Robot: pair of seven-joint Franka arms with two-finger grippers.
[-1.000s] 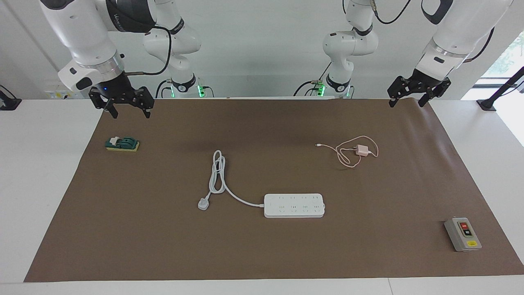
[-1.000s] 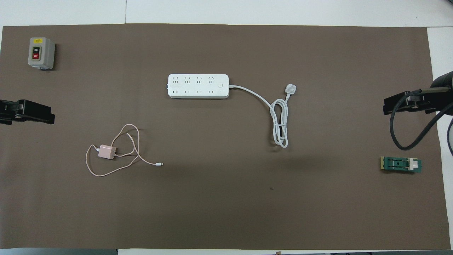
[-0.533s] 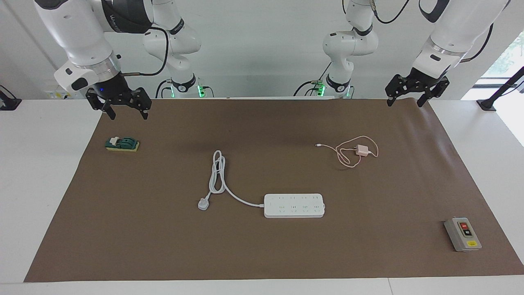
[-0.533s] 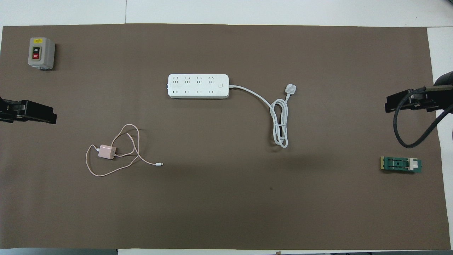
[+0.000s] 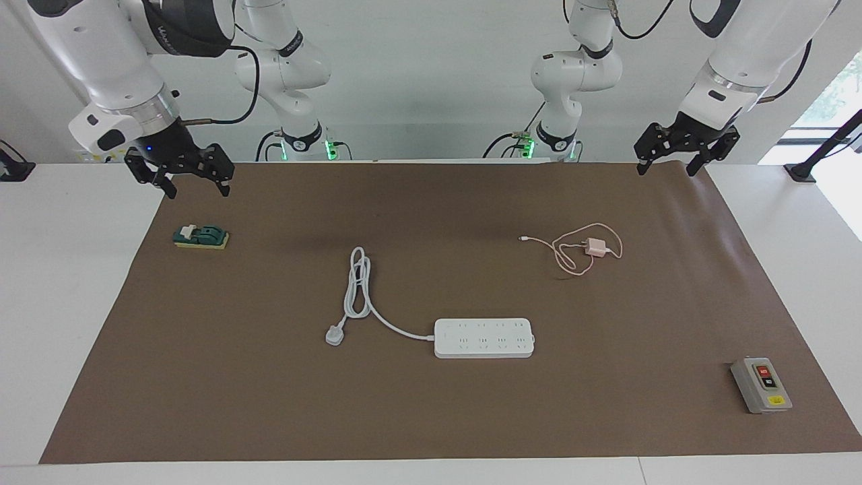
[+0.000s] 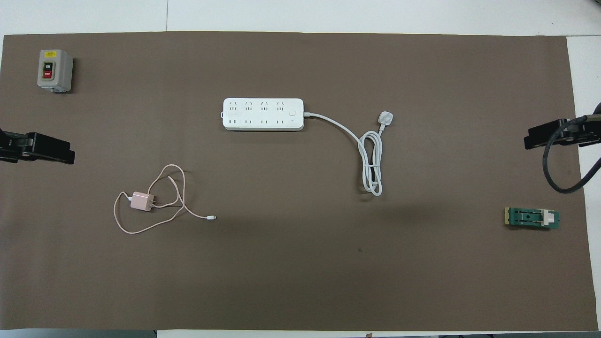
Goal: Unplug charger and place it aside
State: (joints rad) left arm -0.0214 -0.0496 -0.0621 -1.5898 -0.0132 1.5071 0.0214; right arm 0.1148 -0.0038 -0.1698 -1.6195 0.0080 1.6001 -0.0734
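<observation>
The small pale pink cube charger (image 5: 595, 247) with its thin looped cable lay unplugged toward the left arm's end of the worktop (image 5: 431, 417), light and floppy-corded, likely best pinched by its rigid body, while the left claw (image 5: 678, 159) and the right claw (image 5: 180, 176) both hung released over the robots' edge.

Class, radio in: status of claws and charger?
Left claw open, empty. Right claw empty, raised. Pale pink cube charger unplugged on the brown mat. Nothing obstructing.
</observation>
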